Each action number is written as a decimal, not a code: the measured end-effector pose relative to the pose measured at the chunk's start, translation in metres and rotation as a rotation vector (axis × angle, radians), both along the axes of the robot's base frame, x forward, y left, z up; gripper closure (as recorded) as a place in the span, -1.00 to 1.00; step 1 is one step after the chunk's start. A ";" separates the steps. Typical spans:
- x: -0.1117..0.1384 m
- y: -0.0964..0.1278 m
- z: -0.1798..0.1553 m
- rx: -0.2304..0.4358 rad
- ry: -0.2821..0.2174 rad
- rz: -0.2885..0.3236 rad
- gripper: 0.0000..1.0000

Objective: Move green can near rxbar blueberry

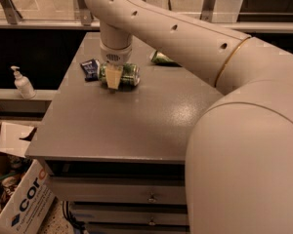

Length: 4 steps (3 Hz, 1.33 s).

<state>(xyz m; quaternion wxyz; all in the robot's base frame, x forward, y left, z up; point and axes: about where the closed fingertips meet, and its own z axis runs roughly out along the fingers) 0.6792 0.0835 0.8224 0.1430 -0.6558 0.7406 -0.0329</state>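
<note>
The green can [128, 75] lies on its side on the grey table [136, 126], near the far left. My gripper [113, 78] comes down from above and straddles the can's left half, shut on it, with one pale finger [113, 76] showing in front. The rxbar blueberry [91, 68], a small dark blue wrapper, lies flat just left of the can with no visible gap between them. My arm hides the can's top.
A green chip bag [160, 58] lies behind the can to the right, partly hidden by my arm. A white pump bottle [22, 84] stands on a ledge left of the table. A cardboard box [19, 199] sits on the floor at lower left.
</note>
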 end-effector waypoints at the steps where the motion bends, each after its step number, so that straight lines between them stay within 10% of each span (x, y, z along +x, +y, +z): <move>1: 0.001 0.000 0.000 -0.006 0.006 -0.003 0.66; 4: 0.003 -0.006 0.001 -0.016 0.014 -0.012 -0.73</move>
